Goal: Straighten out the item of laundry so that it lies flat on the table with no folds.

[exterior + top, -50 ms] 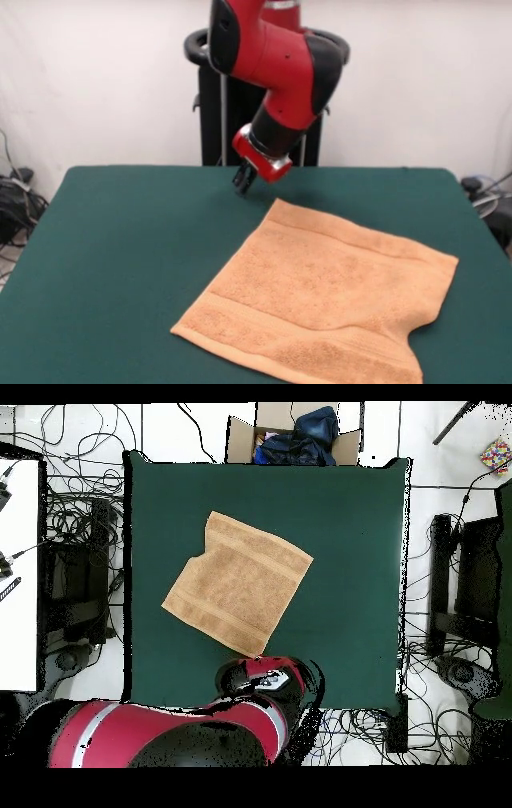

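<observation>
The orange-tan towel [328, 296] [238, 582] lies spread on the dark green table [128, 256] [350, 534], turned cornerwise to the table's edges. Woven bands run near two opposite edges. Most of it is flat, but one edge [404, 336] is drawn in partway along, leaving a notch in the outline and a low wrinkle beside it. My gripper [242, 186] hangs just above the table, a short way off the towel's far corner and not touching the cloth. It holds nothing. In the overhead view the red arm's wrist [265, 676] covers the gripper.
A cardboard box [240, 439] holding dark clothes stands off the table's edge opposite the robot. Cables and equipment lie on the floor along both sides. Bare green felt surrounds the towel on every side.
</observation>
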{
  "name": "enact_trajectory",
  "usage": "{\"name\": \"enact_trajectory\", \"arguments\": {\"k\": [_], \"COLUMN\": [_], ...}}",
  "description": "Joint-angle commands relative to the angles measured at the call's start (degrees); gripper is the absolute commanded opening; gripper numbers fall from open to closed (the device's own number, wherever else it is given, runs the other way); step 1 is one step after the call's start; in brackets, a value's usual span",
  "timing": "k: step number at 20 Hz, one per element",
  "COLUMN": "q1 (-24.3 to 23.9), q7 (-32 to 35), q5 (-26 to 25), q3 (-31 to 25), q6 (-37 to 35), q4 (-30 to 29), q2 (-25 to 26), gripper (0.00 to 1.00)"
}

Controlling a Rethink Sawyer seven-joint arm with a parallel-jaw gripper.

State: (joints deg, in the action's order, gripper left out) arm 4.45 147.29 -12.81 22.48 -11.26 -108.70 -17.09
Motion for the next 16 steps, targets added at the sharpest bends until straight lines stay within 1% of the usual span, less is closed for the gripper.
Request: {"name": "enact_trajectory", "arguments": {"k": [1, 3, 5, 6, 7, 9, 12, 14, 16], "q1": [0.71, 2.98, 5.18, 6.03, 7.77, 9.42, 10.41, 10.23, 9.5], "q7": [0.46, 0.62, 0.86, 1.0, 1.54, 2.48, 2.92, 2.9, 3.4], "q5": [1.97, 3.44, 4.29, 4.24, 3.95, 3.79, 2.93, 3.0, 4.09], "q3": [-4.58, -4.71, -4.15, -3.97, -2.69, -2.12, -2.67, -3.8, -5.42], "q6": [-11.36, -17.38, -23.31, -24.32, -26.13, -28.06, -29.16, -29.91, -29.63], "q4": [-0.36, -0.73, 0.25, 0.78, 2.11, 3.81, 6.22, 7.21, 7.09], "q2": [-9.93, -16.74, -21.24, -22.96, -23.93, -25.86, -27.36, -27.54, -27.24], "gripper": [0.0, 0.0, 0.0, 0.0, 0.0, 0.0, 0.0, 0.0, 0.0]}}
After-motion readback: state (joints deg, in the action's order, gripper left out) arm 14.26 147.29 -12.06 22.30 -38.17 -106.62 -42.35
